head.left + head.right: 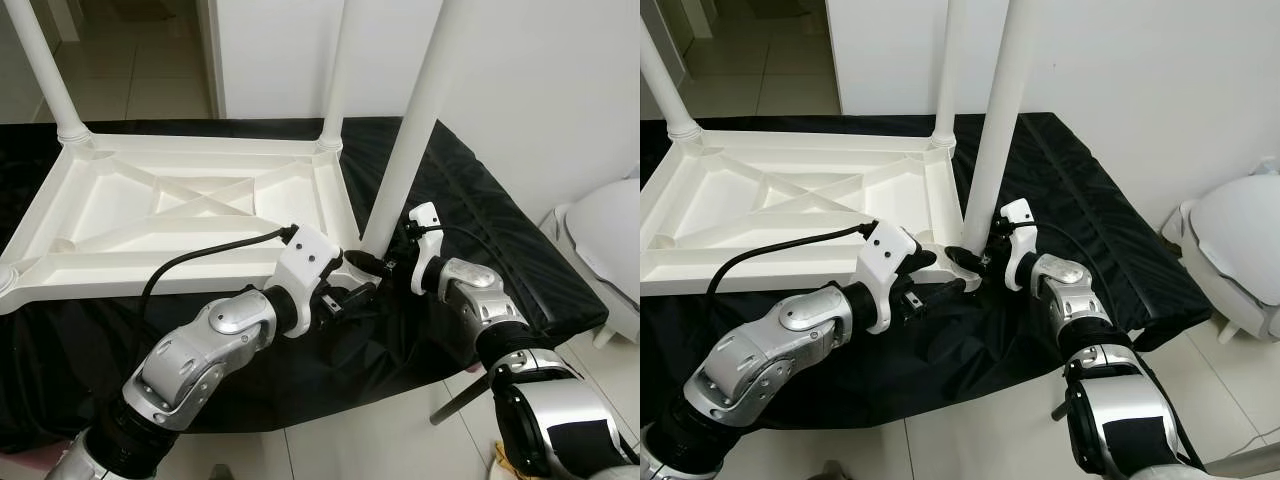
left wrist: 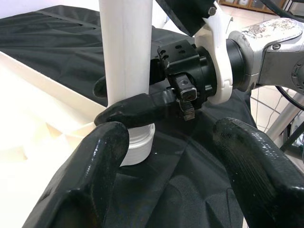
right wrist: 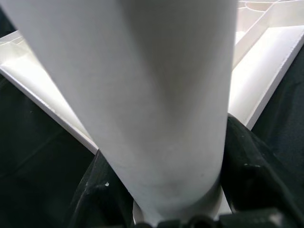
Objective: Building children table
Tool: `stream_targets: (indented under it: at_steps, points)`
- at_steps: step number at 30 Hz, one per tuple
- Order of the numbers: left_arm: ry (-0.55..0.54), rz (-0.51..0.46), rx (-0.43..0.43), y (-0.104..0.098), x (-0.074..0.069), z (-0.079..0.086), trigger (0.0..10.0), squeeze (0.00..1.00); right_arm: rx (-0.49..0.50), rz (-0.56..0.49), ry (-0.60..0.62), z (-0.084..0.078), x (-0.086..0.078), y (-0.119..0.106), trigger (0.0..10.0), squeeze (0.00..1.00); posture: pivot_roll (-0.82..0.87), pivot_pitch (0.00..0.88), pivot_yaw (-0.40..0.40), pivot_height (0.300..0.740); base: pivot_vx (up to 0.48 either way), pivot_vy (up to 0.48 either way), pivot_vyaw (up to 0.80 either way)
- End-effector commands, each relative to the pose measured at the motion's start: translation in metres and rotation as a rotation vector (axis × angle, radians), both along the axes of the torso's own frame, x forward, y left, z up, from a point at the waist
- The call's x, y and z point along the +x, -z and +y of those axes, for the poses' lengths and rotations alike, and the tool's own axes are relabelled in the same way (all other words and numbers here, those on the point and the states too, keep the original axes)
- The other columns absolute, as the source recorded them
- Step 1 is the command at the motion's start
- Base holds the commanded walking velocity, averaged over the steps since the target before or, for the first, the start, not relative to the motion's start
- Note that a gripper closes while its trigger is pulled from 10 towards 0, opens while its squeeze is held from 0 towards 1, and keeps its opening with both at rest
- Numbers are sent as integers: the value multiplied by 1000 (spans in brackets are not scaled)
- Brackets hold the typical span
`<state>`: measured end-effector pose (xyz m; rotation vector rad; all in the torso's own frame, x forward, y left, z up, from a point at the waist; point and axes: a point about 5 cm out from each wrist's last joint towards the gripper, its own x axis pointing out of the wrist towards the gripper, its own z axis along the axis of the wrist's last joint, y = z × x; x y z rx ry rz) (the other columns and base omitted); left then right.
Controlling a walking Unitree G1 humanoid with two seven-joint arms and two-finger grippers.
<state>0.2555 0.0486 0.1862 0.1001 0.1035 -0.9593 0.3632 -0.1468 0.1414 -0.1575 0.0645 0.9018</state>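
the white table top (image 1: 190, 215) lies upside down on a black cloth (image 1: 480, 215). the right gripper (image 1: 372, 262) is clamped around the bottom of a white leg (image 1: 410, 130) standing at the near corner. the left gripper (image 1: 352, 298) waits just beside it, fingers (image 2: 90, 175) apart. no words or labels can be read.

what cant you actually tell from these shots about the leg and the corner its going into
- Whether the near leg is fully seated: the right tool clamped round its base hides the joint in the head views.
- Tops of all three legs: cut off by the upper edge of both eye views.
- The near-left corner of the tabletop: cut by the left edge.
- Right wrist view: the leg stands so close that the socket beneath is hidden.
- Whether the left tool touches the leg: one finger just overlaps its base in the left wrist view.
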Motion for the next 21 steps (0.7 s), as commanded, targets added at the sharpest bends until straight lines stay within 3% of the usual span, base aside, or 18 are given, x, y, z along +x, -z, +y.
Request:
stream_targets:
  at_steps: [1, 10, 21]
  points:
    - [107, 20, 4, -1, -3, -2, 10000, 0, -9, 28, -37, -2, -3, 5, 0, 0, 2, 30, -44, 740, 0, 0, 0]
    - [94, 24, 1, 0, -2, 0, 10000, 0, 41, 40, 41, -6, -10, 18, 0, 0, 0, 40, -51, 740, 0, 0, 0]
    - [90, 26, 0, 0, -3, 1, 10000, 0, 115, 83, 365, -3, -11, 31, 0, 0, -2, 40, -57, 740, 0, 0, 0]
